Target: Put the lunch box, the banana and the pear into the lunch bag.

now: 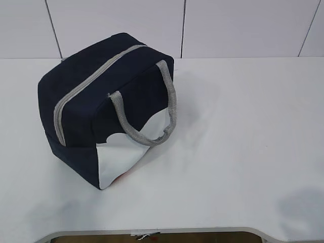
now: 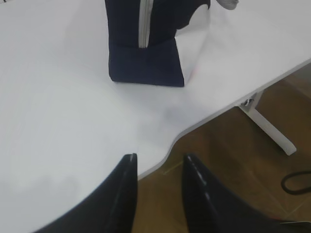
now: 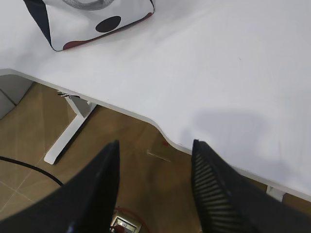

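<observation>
The navy lunch bag (image 1: 109,96) stands on the white table (image 1: 238,131) at the left, its grey zipper shut along the top and its grey handle hanging over the white side panel. Its end shows in the left wrist view (image 2: 146,53) and its white panel corner in the right wrist view (image 3: 92,22). The lunch box, banana and pear are out of view. My left gripper (image 2: 159,158) is open and empty over the table's front edge. My right gripper (image 3: 155,144) is open and empty, also over the front edge. Neither gripper shows in the exterior view.
The table's curved front edge (image 2: 194,127) runs below both grippers, with brown floor beneath. White table legs (image 3: 68,131) and a black cable (image 2: 296,182) lie on the floor. A tiled wall (image 1: 202,25) stands behind the table.
</observation>
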`<action>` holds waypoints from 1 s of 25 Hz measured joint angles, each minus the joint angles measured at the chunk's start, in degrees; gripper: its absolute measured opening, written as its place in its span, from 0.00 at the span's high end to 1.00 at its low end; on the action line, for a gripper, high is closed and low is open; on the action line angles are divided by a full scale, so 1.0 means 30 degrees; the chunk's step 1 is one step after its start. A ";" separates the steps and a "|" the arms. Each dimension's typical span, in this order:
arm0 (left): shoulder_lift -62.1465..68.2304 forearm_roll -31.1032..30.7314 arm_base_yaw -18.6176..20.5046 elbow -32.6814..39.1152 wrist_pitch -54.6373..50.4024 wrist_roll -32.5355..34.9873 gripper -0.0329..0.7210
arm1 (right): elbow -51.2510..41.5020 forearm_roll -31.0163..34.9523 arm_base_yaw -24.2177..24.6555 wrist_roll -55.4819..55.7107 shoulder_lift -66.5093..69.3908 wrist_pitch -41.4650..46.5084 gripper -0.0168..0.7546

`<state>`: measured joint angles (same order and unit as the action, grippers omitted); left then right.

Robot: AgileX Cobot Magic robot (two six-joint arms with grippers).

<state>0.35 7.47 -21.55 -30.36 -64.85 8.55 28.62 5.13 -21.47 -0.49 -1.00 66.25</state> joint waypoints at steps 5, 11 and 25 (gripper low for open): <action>0.0000 -0.1430 0.0000 0.0000 0.0190 -0.0513 0.64 | -0.0014 0.0000 0.0000 0.0000 0.0000 -0.0247 0.47; 0.0000 -0.3104 0.0000 0.0000 0.0231 -0.0736 0.64 | -0.0014 -0.0144 0.0000 -0.0103 0.0000 -0.0261 0.47; 0.0000 -0.2311 0.4841 0.0000 0.0272 -0.0768 0.64 | -0.0014 -0.1999 0.0650 -0.0466 0.0000 -0.0261 0.47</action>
<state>0.35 0.54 -7.03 -30.36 -64.03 6.24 28.58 -0.87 -19.52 -1.89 -1.00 65.47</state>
